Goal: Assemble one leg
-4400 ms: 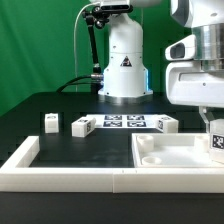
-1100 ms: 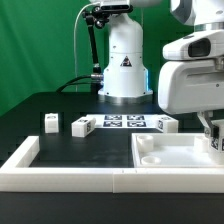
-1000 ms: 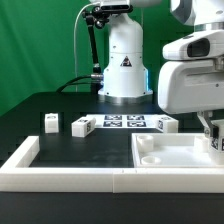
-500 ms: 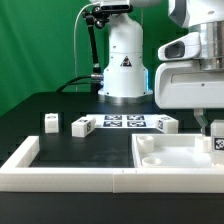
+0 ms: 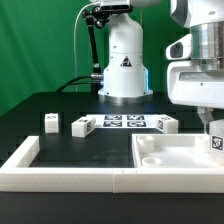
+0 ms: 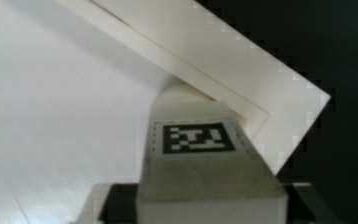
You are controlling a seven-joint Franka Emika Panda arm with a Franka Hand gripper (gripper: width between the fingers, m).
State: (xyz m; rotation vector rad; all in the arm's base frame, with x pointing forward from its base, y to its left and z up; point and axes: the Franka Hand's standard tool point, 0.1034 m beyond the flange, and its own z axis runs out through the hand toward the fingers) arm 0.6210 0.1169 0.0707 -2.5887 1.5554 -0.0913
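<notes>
My gripper (image 5: 214, 132) is at the exterior view's right, shut on a leg (image 5: 216, 142), a short white post with a black-and-white tag. It holds the leg upright over the near right corner of the large flat white panel (image 5: 170, 152). In the wrist view the leg (image 6: 197, 140) fills the middle, with dark fingers (image 6: 123, 200) on both sides and the panel (image 6: 69, 100) below. I cannot tell whether the leg's foot touches the panel. Three look-alike legs (image 5: 50, 121) (image 5: 83, 125) (image 5: 165, 123) lie on the black table.
The marker board (image 5: 122, 122) lies between the loose legs, in front of the robot base (image 5: 125, 65). A white raised rail (image 5: 25, 160) runs along the front and the exterior view's left, against the panel.
The hand has turned about its upright axis. The held leg's tag, turned away one second ago, faces the exterior camera again. The loose legs have not moved.
</notes>
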